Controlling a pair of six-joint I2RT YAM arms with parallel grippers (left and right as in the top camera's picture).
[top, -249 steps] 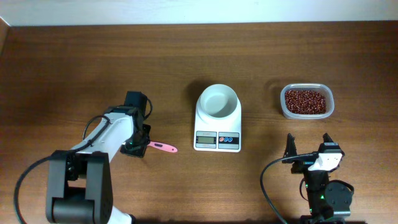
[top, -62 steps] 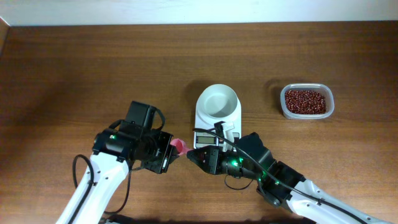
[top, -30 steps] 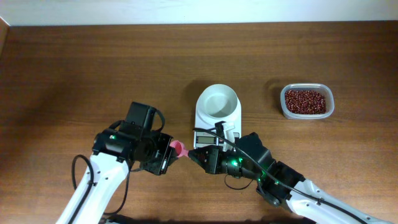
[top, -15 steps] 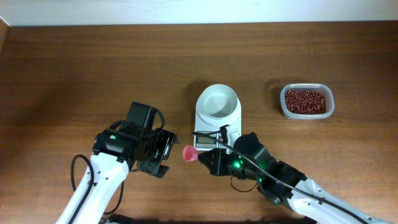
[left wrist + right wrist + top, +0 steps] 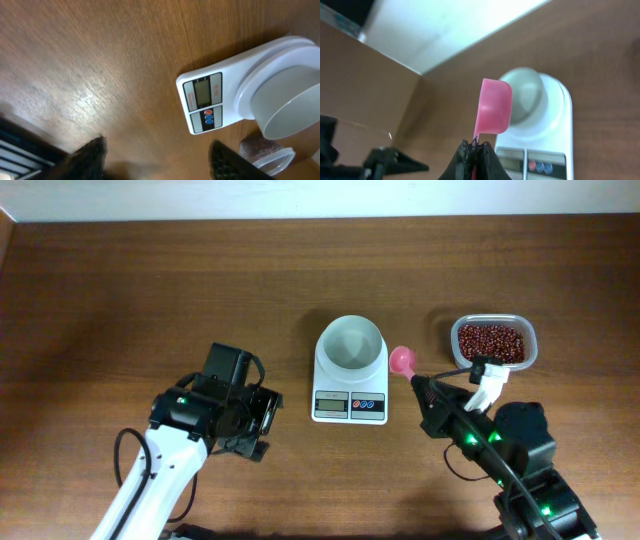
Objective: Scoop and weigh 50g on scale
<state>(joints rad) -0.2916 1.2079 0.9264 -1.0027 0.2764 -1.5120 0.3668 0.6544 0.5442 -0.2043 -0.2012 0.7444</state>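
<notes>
Right claw (image 5: 474, 146) around seemingly empty scoop (image 5: 495, 107)

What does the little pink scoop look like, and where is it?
The pink scoop is small and smooth, plastic by the look of it, with a round cup on a thin handle. The right gripper has its fingers shut on the handle, so the cup sticks out ahead of them. From overhead it sits between the scale and the clear tub of beans. No beans show in the cup, and only the fingers seem to touch it.
</notes>
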